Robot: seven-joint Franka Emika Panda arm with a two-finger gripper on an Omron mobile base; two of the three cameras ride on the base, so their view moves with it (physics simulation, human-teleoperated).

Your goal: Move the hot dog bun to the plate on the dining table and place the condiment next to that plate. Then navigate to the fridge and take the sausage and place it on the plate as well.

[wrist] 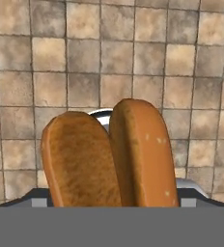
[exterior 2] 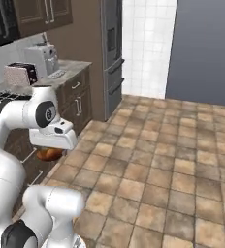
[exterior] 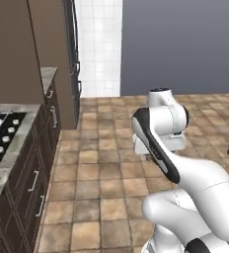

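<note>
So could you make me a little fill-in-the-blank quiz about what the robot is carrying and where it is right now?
1. Between its fingers the gripper holds a hot dog ____.
2. The hot dog bun is split lengthwise into ____ halves.
3. Below the bun lies a brown ____ floor.
4. The tall grey fridge stands against the wall beside the ____ counter that carries a toaster.

Missing words: bun; two; tiled; kitchen
</note>
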